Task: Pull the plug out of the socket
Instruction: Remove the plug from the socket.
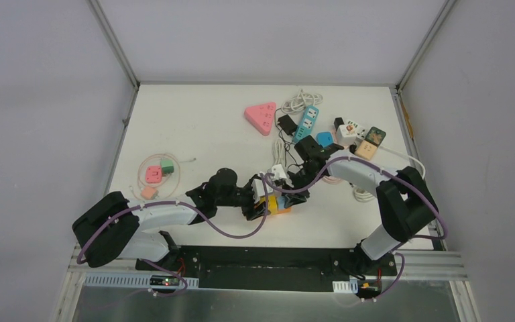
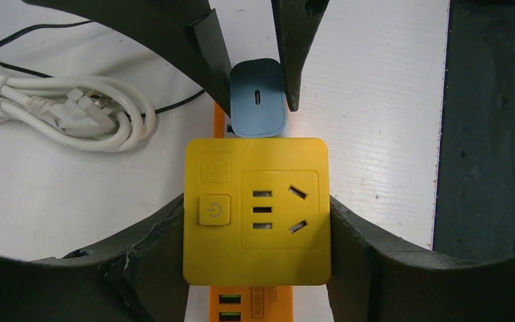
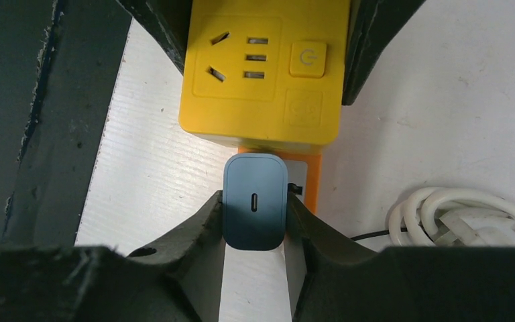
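My left gripper (image 2: 256, 228) has its jaws clamped on the yellow socket block (image 3: 265, 67), one finger pressed to each of two opposite sides. My right gripper (image 3: 255, 225) has its jaws closed on the blue plug (image 2: 258, 100), squeezing it from both sides.

The plug stands just beside the yellow block, over an orange bar (image 3: 312, 184) that runs out from under the block. Its edge looks to touch the block's side. I cannot tell how deep its pins sit.

The block's top face has two slanted slots beside three short slots in a column, and a square power button (image 2: 214, 210) with the usual on/off symbol. Beside the button is a faint embossed square mark, too pale for me to read. At the near end of the orange bar in my left wrist view there are two small ports and a line of tiny lettering, too blurred to make out. The plug's face carries only one small slot-shaped port; I find no writing there.

A coiled white cable (image 2: 74, 111) lies on the white table (image 2: 375, 100) to one side. From above, a pink triangular power strip (image 1: 261, 117) and a blue power strip (image 1: 306, 123) lie further back; any labels are too small to read.
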Controlling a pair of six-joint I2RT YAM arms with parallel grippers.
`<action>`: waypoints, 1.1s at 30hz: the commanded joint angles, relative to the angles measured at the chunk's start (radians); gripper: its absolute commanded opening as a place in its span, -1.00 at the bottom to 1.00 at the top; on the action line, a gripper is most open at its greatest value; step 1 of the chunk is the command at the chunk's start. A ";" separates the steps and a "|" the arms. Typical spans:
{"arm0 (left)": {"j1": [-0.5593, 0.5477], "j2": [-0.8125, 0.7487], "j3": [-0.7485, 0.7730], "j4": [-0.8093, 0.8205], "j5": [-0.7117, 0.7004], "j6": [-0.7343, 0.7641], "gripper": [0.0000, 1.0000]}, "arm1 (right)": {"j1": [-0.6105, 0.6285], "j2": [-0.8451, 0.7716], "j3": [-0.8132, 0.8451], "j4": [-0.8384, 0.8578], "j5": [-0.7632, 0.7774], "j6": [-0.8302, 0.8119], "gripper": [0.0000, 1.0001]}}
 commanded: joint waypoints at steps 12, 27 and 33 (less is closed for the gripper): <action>0.009 0.029 0.001 -0.008 0.008 0.007 -1.00 | 0.050 -0.026 0.001 -0.053 -0.064 -0.109 -1.00; 0.009 0.029 -0.002 -0.003 0.007 0.001 -1.00 | -0.008 0.002 0.018 -0.071 -0.132 -0.090 -1.00; 0.010 0.031 -0.001 -0.003 0.007 0.000 -1.00 | 0.061 -0.001 0.027 -0.061 -0.072 -0.071 -1.00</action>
